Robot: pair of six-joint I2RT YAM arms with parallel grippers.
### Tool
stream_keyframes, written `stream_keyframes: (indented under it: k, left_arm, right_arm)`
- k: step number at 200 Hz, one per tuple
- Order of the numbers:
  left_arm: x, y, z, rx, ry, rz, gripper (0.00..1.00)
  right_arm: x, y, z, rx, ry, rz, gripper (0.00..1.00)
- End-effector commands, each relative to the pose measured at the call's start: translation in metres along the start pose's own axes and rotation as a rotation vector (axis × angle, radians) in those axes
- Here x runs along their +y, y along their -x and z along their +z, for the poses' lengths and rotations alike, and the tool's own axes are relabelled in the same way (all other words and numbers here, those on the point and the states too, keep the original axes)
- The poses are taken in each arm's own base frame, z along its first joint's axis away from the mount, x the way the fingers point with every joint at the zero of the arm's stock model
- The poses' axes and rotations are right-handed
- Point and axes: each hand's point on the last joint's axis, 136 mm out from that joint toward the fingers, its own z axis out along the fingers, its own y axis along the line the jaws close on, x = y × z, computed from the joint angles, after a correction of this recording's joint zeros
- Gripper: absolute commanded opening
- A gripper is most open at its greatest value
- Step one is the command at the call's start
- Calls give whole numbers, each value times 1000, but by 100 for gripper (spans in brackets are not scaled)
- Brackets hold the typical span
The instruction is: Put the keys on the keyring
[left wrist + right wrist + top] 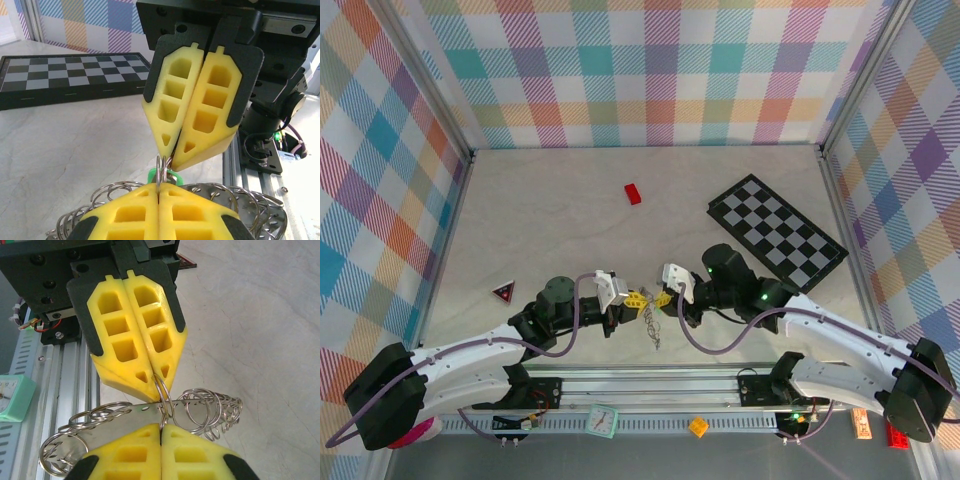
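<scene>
Clamped shut on the keyring [210,407], pads pressed together: left claw [620,296] and right claw [670,292], tip to tip well above the desk [560,210], near its front edge. Between the two sets of yellow fingers, nothing but a thin wire loop of that ring. Dangling below it in the overhead view, a jagged bunch of silvery coils. Just beside the left claw's tips, seen from the left wrist, a green-headed key [165,175]; impossible to tell whether pinched or merely hanging there.

Crowding the spot from both sides: the two wrists and their purple cables. Behind the right arm, lying flat and askew, a black-and-white chequered board [777,232]. Further back toward the middle, well apart from everything, a small red brick [634,193]. Left of the left arm, a dark triangle with a red face [503,292]. Along the metal rail [660,388] at the front, a little mint-green clock [603,421] and a yellow brick [698,426].

Underneath it all, a pale, marbled, stone-look top. All round on three sides, wall panels [650,70] in pastel plaid, framed by metal posts.
</scene>
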Motion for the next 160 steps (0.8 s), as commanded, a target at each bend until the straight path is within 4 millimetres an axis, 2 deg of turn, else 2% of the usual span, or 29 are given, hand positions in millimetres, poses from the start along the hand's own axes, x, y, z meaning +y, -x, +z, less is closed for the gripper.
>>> stream_keyframes:
  k: [1,45,55,85,97,133,160]
  left_arm:
    - [-2,30,1,-81,-7,38,0]
    - [0,34,1,-98,6,47,0]
    - [1,34,1,-99,9,47,0]
    - [1,33,-1,-99,11,50,0]
    - [-1,32,-1,-97,5,51,0]
    - [-6,31,-2,-100,-23,71,0]
    - [-13,30,-3,-97,-60,84,0]
  right_arm:
    - [9,13,1,-16,46,-28,2]
    - [18,12,11,-4,100,-24,0]
    - [17,13,11,-7,97,-21,3]
    - [15,17,0,-51,45,-38,22]
    - [13,16,-5,-66,28,-37,25]
    - [6,20,-20,-133,8,-2,27]
    - [-1,22,-22,-160,-7,27,26]
